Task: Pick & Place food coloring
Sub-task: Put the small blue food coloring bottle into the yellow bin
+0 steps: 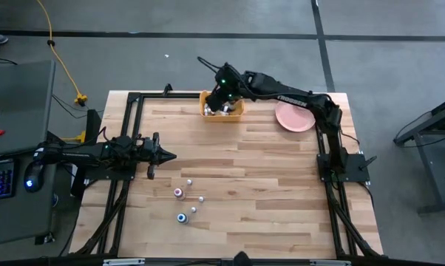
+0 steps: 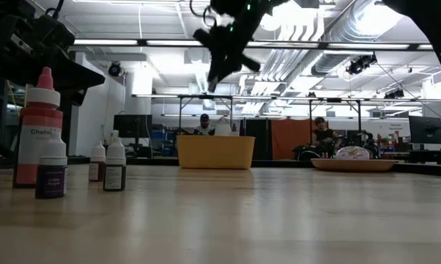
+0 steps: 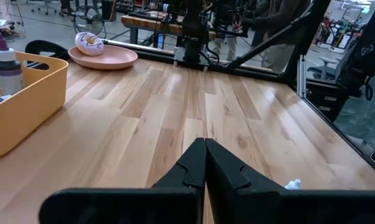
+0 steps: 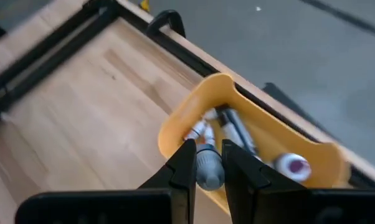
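The yellow bin (image 1: 222, 108) stands at the table's far edge and holds several food coloring bottles (image 4: 291, 165). My right gripper (image 1: 224, 93) hangs above the bin, shut on one small bottle (image 4: 207, 167). In the low view it (image 2: 222, 59) is well above the bin (image 2: 215, 152). Several more bottles (image 1: 182, 199) stand upright on the table at the near middle; they also show in the low view (image 2: 52, 167). My left gripper (image 1: 165, 155) waits shut and empty at the table's left, just beyond these bottles. It also shows in the left wrist view (image 3: 205, 158). My right gripper pinches the small bottle's greyish-white cap (image 4: 207, 174) between its two fingers (image 4: 185, 167). The fingers point down over the bin. The bottle is lifted clear, above the bin's near-left wall (image 4: 175, 134).
A pink plate (image 1: 294, 117) with a white egg-shaped object lies to the right of the bin. Black frame rails (image 1: 130, 100) run along the table's left, far and right edges. Bare wood lies between the bin and the standing bottles. People show in the room behind the table.
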`<action>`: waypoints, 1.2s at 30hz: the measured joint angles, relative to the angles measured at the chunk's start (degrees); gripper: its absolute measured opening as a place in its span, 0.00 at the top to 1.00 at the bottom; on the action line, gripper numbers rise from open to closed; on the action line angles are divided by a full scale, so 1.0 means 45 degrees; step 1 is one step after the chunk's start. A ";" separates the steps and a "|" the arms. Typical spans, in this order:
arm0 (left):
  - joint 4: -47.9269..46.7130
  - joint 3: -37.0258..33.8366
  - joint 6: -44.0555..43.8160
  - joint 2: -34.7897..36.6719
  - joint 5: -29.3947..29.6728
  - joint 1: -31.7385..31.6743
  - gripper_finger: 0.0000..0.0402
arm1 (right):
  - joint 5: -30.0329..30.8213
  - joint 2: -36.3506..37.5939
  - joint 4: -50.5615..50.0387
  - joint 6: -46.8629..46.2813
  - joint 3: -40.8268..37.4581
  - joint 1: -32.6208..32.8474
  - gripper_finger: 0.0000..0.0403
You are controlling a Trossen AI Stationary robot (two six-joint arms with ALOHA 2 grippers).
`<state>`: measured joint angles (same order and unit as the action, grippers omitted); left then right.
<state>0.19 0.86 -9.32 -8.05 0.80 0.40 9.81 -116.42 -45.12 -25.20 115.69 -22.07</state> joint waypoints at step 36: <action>0.0000 0.0005 0.0002 -0.0002 0.0015 0.0000 1.00 | 0.3112 -0.0029 0.0646 -0.1825 -0.4227 -0.0261 0.88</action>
<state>0.19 0.89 -9.31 -8.06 0.86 0.40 23.82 -116.55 -42.22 -33.41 96.67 -23.24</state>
